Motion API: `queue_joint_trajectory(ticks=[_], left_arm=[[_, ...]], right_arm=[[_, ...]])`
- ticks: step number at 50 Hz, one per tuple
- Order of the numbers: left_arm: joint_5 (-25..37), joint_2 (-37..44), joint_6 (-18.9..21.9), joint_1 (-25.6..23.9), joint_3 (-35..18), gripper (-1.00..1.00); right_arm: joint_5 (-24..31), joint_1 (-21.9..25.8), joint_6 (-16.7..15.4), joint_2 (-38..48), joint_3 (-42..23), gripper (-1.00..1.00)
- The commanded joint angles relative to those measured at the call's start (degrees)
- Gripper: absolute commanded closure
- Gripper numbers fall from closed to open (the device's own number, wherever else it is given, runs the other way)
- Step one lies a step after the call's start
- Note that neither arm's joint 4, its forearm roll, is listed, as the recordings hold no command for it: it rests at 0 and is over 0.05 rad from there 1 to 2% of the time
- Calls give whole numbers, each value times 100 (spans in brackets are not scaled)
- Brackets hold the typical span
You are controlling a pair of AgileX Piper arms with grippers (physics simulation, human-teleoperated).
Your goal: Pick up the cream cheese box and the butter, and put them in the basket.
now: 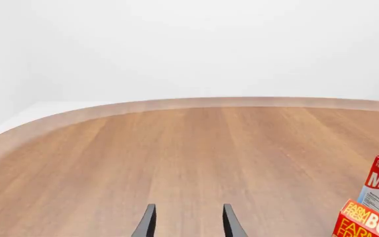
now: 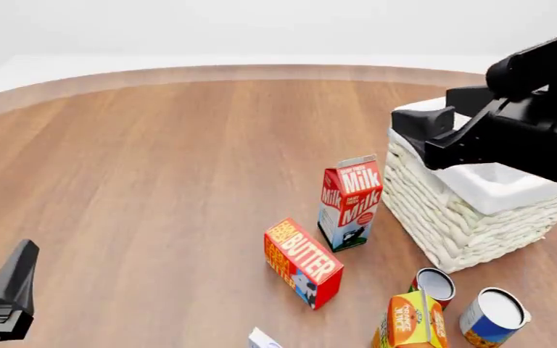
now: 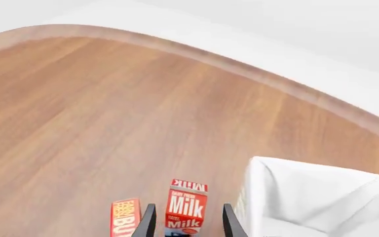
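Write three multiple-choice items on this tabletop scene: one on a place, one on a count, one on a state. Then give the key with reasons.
1. Where does the red rectangular butter box lie?
A. Inside the basket
B. On the wooden table, nearer the camera than the red-white milk carton
C. On top of the milk carton

2. How many round tin cans stand near the cream-white woven wicker basket?
A. Two
B. Four
C. None

3. How are the left gripper fingers?
A. Shut on the butter
B. Shut on the milk carton
C. Apart, holding nothing

Key: 1 B, the front view shows it flat on the wood, in front and left of the carton. 2 A, one small can and one blue-labelled can show there. 3 C, the left wrist view shows bare wood between the fingers.
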Motion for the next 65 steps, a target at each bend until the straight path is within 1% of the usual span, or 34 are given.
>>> queue_joint_trajectory(ticks=[1, 2, 3, 6, 7, 8, 10, 12, 15, 19, 23, 24, 27, 29, 30, 32, 33, 34, 39, 40, 42, 44, 48, 52, 54, 55, 65], left_arm=[[0, 1, 0, -1, 0, -100], [0, 1, -1, 0, 0, -100], [0, 0, 0, -1, 0, -100], [0, 0, 1, -1, 0, -100], [0, 0, 1, -1, 0, -100], [0, 1, 0, 1, 0, -100], [0, 1, -1, 0, 0, -100], [0, 0, -1, 0, 0, -100], [0, 0, 0, 1, 0, -100], [0, 0, 0, 0, 0, -100], [0, -1, 0, 1, 0, -100], [0, 0, 0, -1, 0, -100], [0, 0, 1, -1, 0, -100], [0, 0, 0, 0, 0, -100], [0, 0, 0, 0, 0, -100], [0, -1, -1, 0, 0, -100], [0, -1, -1, 1, 0, -100], [0, 0, 1, 1, 0, -100], [0, 0, -1, -1, 0, -100], [0, 0, 0, 0, 0, -100], [0, 0, 1, 0, 0, -100], [0, 0, 0, 0, 0, -100], [0, 0, 0, 1, 0, -100], [0, 0, -1, 0, 0, -100], [0, 0, 1, 0, 0, -100], [0, 0, 0, -1, 0, -100], [0, 1, -2, 0, 0, -100]], right_arm=[[640, 136, -231, 688, -641, -100], [716, 180, -147, 684, -742, -100], [858, 125, -152, 824, -795, -100], [853, 108, -212, 828, -728, -100], [834, 181, -154, 789, -734, -100], [873, 191, -181, 800, -742, -100], [976, 296, -130, 848, -765, -100], [1139, 350, -172, 920, -871, -100], [1053, 408, -188, 981, -681, -100], [1124, 379, -192, 1164, -648, -100], [1157, 476, -66, 1237, -672, -100], [1130, 502, -128, 1218, -658, -100], [1192, 646, -35, 1308, -683, -100], [1201, 658, -74, 1316, -689, -100], [1243, 725, 54, 1366, -719, -100], [1265, 769, 35, 1388, -719, -100], [1276, 826, 101, 1411, -725, -100], [1343, 853, 83, 1443, -792, -100], [1279, 936, 145, 1525, -701, -100], [1289, 957, 213, 1566, -687, -100], [1258, 982, 181, 1573, -645, -100], [1287, 1071, 317, 1623, -609, -100], [1096, 1057, 353, 1709, -381, -100], [1048, 1177, 558, 1786, -321, -100], [1036, 1198, 549, 1821, -294, -100], [1016, 1241, 621, 1861, -278, -100], [891, 1361, 715, 2051, -188, -100]])
